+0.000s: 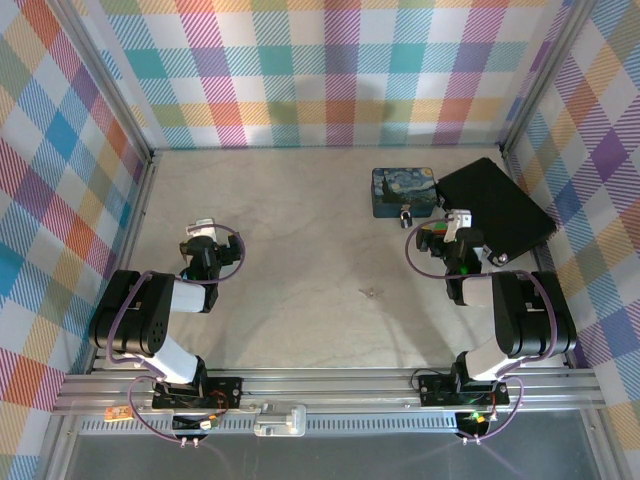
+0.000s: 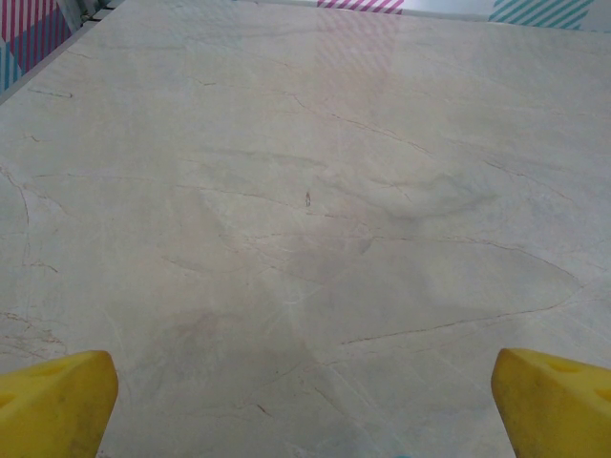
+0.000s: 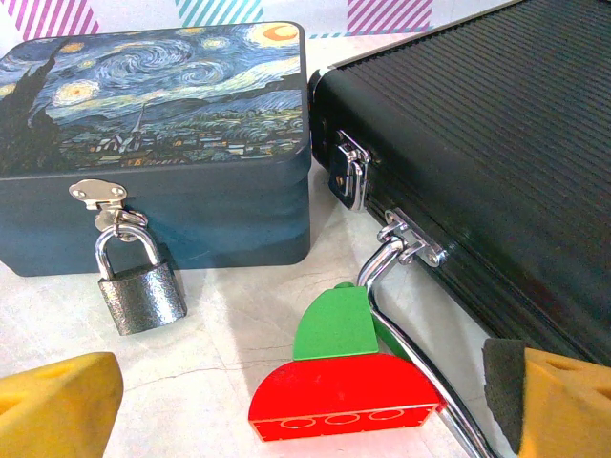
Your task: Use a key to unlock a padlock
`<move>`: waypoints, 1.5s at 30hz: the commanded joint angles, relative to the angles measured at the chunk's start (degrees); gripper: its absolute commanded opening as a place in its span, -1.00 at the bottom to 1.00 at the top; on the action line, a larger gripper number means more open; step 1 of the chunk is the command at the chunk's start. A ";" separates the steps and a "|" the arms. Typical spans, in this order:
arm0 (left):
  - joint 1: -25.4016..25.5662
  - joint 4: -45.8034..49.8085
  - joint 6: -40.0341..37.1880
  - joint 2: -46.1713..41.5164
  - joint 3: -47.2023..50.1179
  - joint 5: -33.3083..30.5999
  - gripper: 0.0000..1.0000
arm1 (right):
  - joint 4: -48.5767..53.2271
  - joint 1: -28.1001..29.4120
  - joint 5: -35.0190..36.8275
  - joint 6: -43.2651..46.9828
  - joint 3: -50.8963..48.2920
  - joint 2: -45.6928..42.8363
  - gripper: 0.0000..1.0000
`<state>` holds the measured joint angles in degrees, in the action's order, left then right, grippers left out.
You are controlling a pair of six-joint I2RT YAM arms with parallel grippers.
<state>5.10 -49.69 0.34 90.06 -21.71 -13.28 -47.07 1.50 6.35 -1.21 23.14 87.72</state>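
The padlock, dark grey with a silvery shackle, hangs from the hasp of the blue starry-painted tin and leans on the table in front of it; from above the padlock shows at the tin's near side. My right gripper is open just short of it, the lock lying ahead and to the left of the yellow fingers. The key is a tiny pale sliver on the bare table between the arms. My left gripper is open over plain tabletop at the left, holding nothing.
A ribbed black case with a chrome handle stands right of the tin. A red half-round block and a green one lie between my right fingers' line and the case handle. Checked walls ring the table.
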 commanded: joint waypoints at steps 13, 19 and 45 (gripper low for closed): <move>0.75 10.62 -1.39 -5.15 -5.14 -0.72 0.99 | 6.54 0.43 -0.72 0.15 2.34 -4.93 0.98; 2.63 27.50 2.74 -13.45 -13.50 -6.93 0.99 | 31.11 0.44 -2.74 -4.17 12.48 -14.71 0.98; 15.59 59.98 33.00 -3.58 -35.10 16.91 1.00 | 78.21 0.66 -9.55 -2.66 72.81 27.44 0.57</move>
<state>19.92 9.52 30.94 87.68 -58.39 -0.32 26.89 1.58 -2.24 -5.26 92.36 113.16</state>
